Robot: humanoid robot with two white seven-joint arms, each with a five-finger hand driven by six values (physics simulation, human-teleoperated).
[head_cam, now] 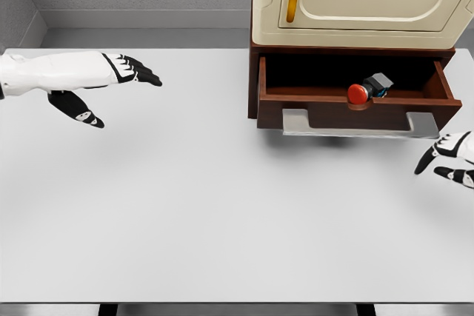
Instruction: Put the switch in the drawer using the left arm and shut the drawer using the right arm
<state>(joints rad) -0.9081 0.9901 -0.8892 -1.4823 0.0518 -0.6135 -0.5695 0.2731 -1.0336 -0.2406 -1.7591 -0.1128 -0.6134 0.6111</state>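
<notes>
The switch (368, 89), a red round button on a grey and blue body, lies inside the open brown drawer (355, 112), leaning on its front wall right of centre. The drawer has a grey handle (359, 126) along its front. My left hand (111, 83) hovers over the table far to the left of the drawer, fingers spread and holding nothing. My right hand (448, 160) shows at the right edge, just below and right of the drawer's front corner, fingers relaxed and apart from the handle.
A cream cabinet (359, 1) with a yellow handle sits on top of the drawer unit at the back right. The white table (222, 205) stretches across the view, with a grey wall behind.
</notes>
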